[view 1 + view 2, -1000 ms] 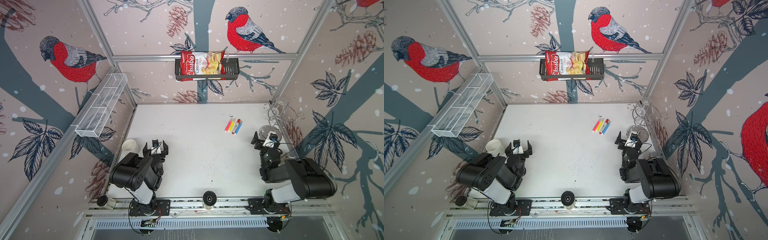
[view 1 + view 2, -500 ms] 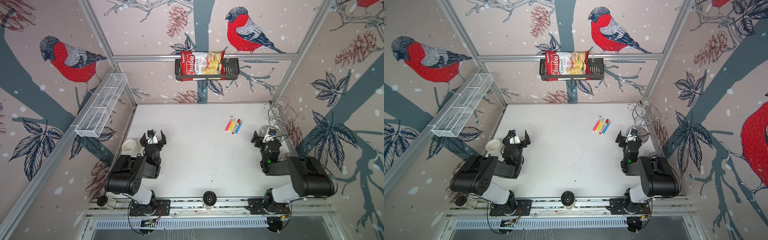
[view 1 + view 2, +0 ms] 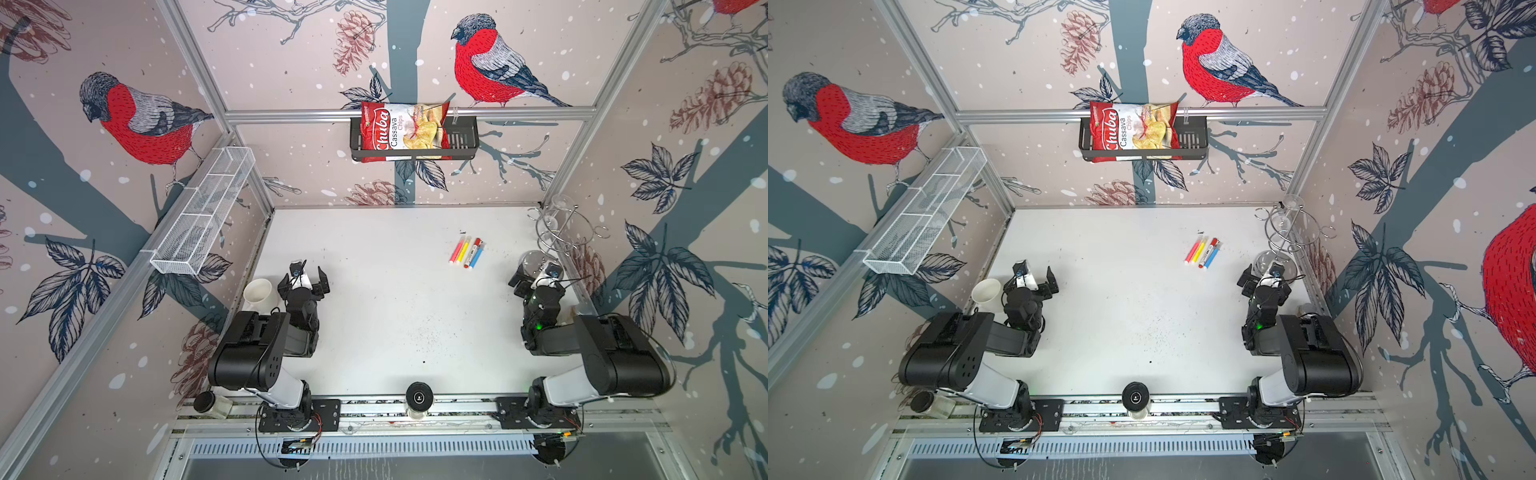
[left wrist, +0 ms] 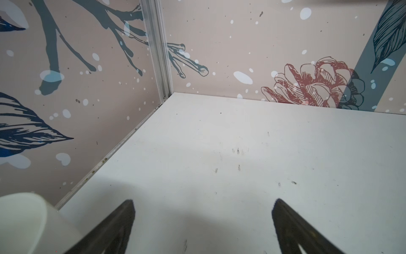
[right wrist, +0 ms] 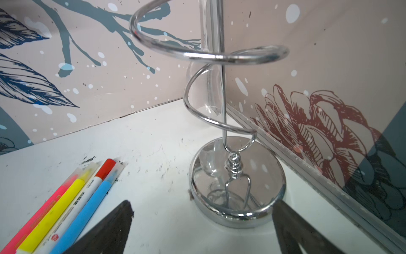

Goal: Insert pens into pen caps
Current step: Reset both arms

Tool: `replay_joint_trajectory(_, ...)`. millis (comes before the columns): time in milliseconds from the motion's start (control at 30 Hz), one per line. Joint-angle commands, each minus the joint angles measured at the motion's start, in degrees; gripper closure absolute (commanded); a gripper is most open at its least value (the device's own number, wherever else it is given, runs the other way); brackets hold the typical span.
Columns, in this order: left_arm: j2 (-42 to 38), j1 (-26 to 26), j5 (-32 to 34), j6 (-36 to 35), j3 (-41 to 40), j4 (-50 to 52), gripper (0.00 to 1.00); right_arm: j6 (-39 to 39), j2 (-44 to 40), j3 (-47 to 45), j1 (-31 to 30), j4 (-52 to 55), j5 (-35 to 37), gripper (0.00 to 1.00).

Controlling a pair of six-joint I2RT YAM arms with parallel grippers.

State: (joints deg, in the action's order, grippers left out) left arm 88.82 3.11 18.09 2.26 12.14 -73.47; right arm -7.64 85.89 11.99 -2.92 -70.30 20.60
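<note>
Four pens (image 3: 467,251) (image 3: 1202,252) lie side by side at the back right of the white table (image 3: 395,299). In the right wrist view they are pink (image 5: 39,211), yellow (image 5: 55,209), white-bodied (image 5: 83,191) and blue (image 5: 87,209). Translucent pen caps (image 5: 91,168) sit over the pink, yellow and blue tips, and a red cap (image 5: 106,167) is on the white pen. My right gripper (image 3: 536,278) (image 3: 1264,280) (image 5: 203,203) is open and empty, short of the pens. My left gripper (image 3: 303,282) (image 3: 1032,280) (image 4: 204,201) is open over bare table at the left.
A chrome spiral stand (image 3: 557,232) (image 5: 237,182) with a glass stands in the back right corner, just ahead of my right gripper. A white cup (image 3: 258,293) (image 4: 19,220) sits by my left gripper. A wire basket (image 3: 203,216) and a shelf with a chips bag (image 3: 405,133) hang on the walls.
Both arms have stretched a little toward the back, the left more than the right. Both grippers have stayed open. The pens have not moved.
</note>
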Motion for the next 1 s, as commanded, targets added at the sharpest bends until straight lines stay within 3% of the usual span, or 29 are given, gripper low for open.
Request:
replay_joint_trajectory(0, 0.0, -0.2, -2.1, -0.6, 1.2, -0.7, 0.03, 0.4, 0.2, 0.6, -0.7, -0.3, 2.0, 0.01)
replay_joint_trajectory(67, 0.1, -0.1, -7.5, -2.4, 1.9, 0.8, 0.03, 0.4, 0.4, 0.6, -0.6, -0.5, 1.9, 0.01)
replay_joint_trajectory(333, 0.7, -0.1, -7.6, -2.7, 1.5, -1.3, 0.03, 1.4, 0.3, 0.8, -0.2, 0.2, -1.7, 0.01)
replay_joint_trajectory(967, 0.5, -0.1, -7.6, -2.7, 1.2, -1.5, 0.02, 1.4, 0.1, 0.7, -0.1, 0.0, -1.9, 0.01)
